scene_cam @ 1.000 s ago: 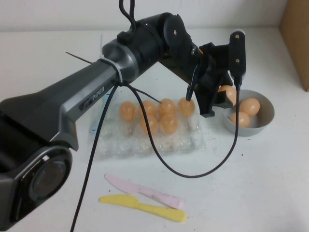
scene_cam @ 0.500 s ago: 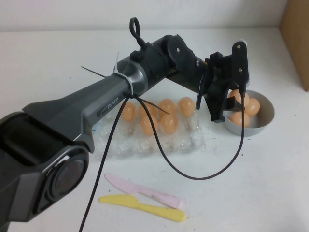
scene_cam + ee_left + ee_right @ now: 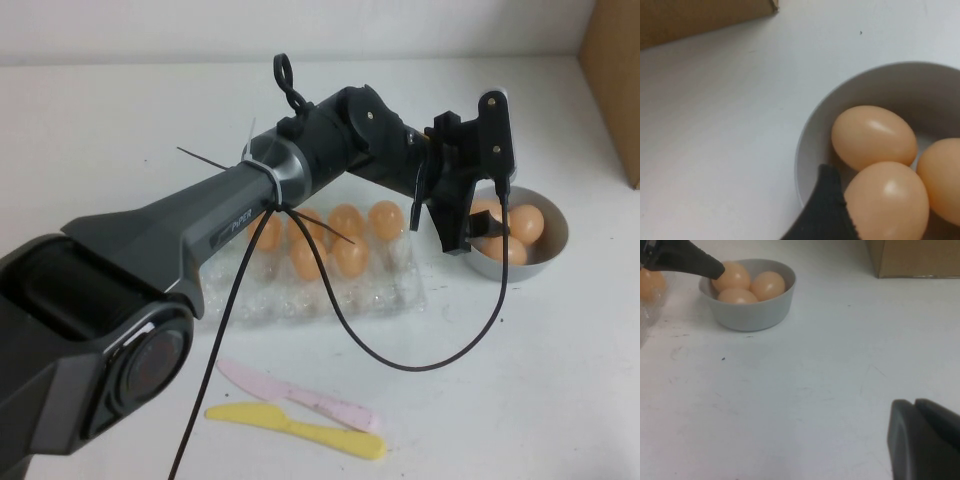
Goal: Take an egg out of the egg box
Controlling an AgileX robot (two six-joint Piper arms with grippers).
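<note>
The left claw (image 3: 462, 215) hides part of the grey bowl (image 3: 548, 255); the right claw (image 3: 925, 440) is cut off

Orange-tan eggs (image 3: 349, 254) in clear egg box (image 3: 310, 295)

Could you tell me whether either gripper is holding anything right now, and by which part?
It cannot be told: the left gripper is at the grey bowl, close against an egg there. The right gripper, low over the table, holds nothing.
</note>
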